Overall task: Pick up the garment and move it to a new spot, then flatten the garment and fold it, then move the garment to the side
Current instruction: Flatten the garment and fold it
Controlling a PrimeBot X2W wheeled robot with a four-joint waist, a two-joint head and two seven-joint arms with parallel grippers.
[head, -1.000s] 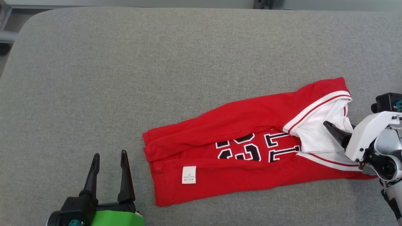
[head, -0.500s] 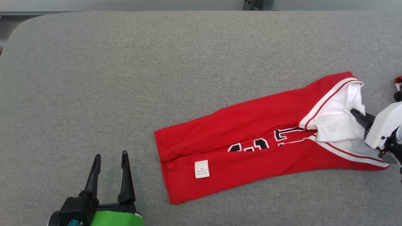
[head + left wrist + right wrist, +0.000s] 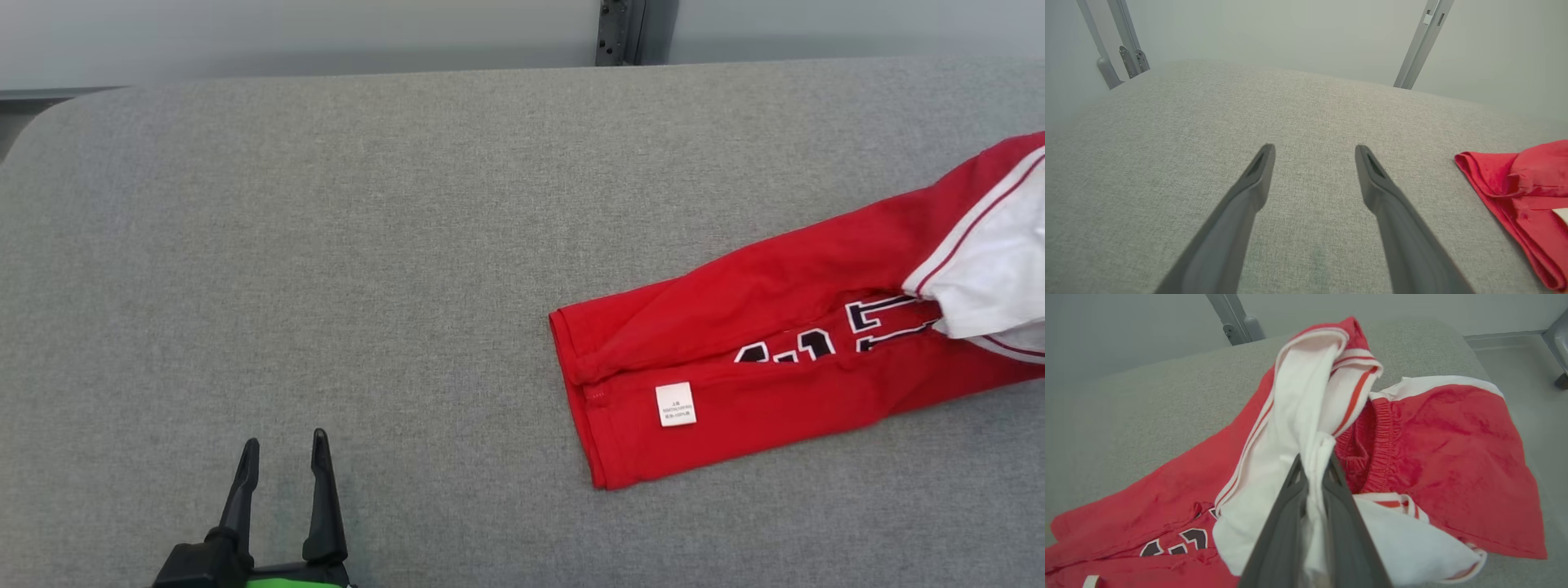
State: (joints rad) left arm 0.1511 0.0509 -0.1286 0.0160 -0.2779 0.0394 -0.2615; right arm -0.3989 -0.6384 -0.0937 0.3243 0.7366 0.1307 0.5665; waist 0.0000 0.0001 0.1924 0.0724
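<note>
The garment [image 3: 775, 351], a bright red jersey with black-and-white numbers and a small white label, lies stretched on the grey padded table [image 3: 326, 245] at the right, running off the head view's right edge. Its white striped end is bunched and lifted. My right gripper [image 3: 1315, 457] is shut on that white cloth [image 3: 1306, 416]. My left gripper [image 3: 286, 441] stands open near the front left, well left of the garment's hem [image 3: 1523, 192], with nothing between its fingers [image 3: 1257, 175].
A second red piece with a gathered elastic band and white trim [image 3: 1453, 457] lies against the held end, near the table's right edge [image 3: 1470, 347]. Bare floor lies beyond that edge. A metal post [image 3: 619, 33] stands behind the table.
The garment has slid well to the right across the table, dragged by my shut right gripper, which has left the head view. The head camera has also shifted. The left gripper stays open.
</note>
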